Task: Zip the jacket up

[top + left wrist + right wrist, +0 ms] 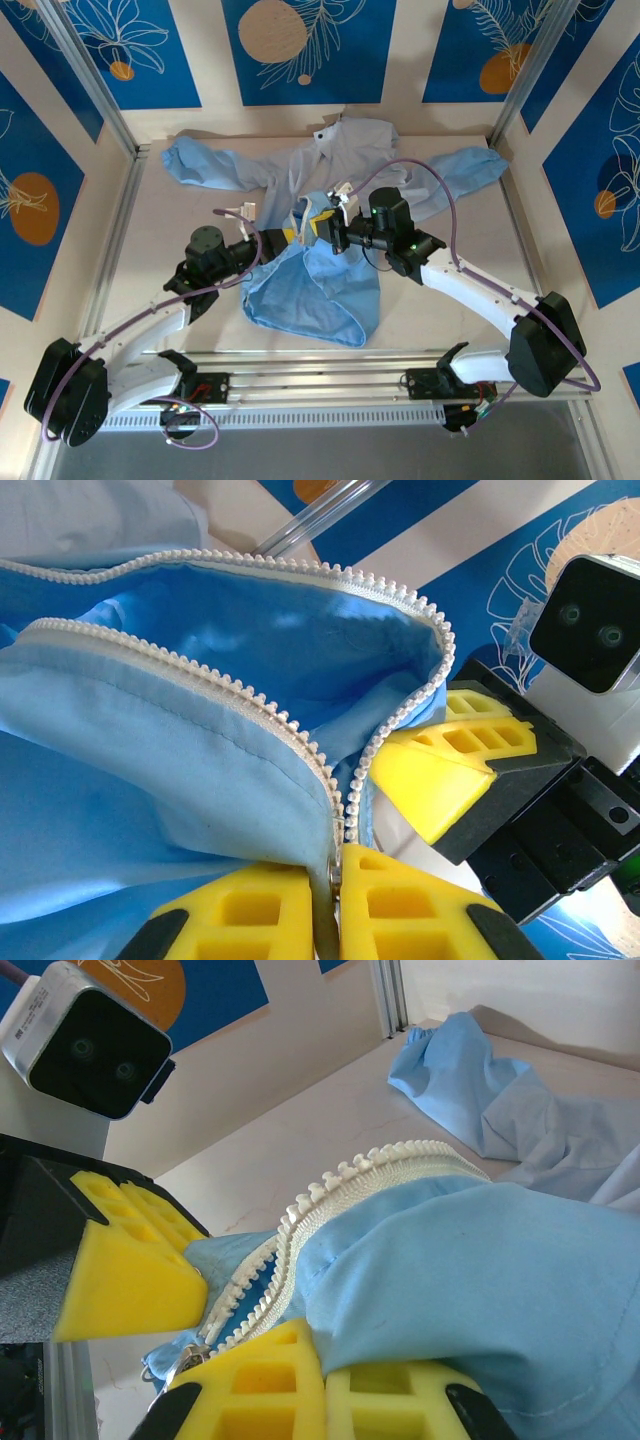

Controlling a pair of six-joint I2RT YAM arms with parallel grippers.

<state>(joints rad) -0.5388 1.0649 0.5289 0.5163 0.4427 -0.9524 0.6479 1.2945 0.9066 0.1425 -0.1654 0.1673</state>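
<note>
Your left fingers (250,915) and right fingers (265,1385) clench the jacket (340,160) at the zipper (200,675) foot; teeth gape above, so nearly all seems left.

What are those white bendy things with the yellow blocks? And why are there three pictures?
The white bendy things are two robot arms. One picture looks down from a camera above them. The other two come from small cameras on each arm's wrist. The yellow blocks are fingers; each arm has a pinching tool made of two. On the table lies a light-blue jacket with its sleeves spread out. The left tool and the right tool are both shut on the jacket's front edge, right by the white zipper. The zipper's two rows of teeth are apart there, so it is not zipped yet.
</note>
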